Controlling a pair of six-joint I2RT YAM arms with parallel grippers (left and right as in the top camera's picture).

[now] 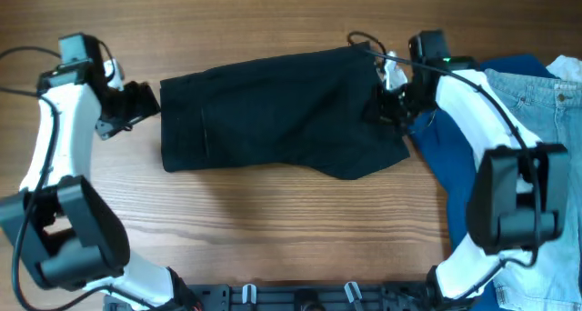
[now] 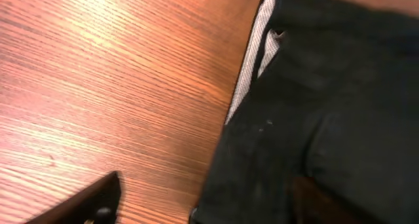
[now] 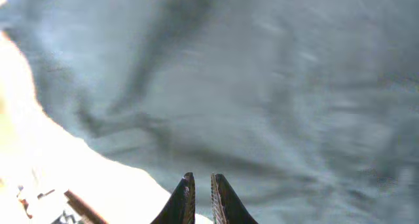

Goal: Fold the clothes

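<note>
Shorts of plain black fabric (image 1: 282, 111) lie spread flat at the centre of the wooden table (image 1: 273, 229). To fold cleanly, pinch both layers at one edge and carry it straight across. Your left gripper (image 1: 145, 100), at their 9 o'clock, looks spread wide beside the white-lined waist (image 2: 252, 67). Your right gripper (image 1: 393, 100), at 3 o'clock, is nearly closed, with no cloth seen between the fingers. The fabric is matte and lightly rumpled. Light blue denim jeans (image 1: 546, 97) and a royal-blue garment (image 1: 446, 156) lie further out at 3 o'clock.
</note>
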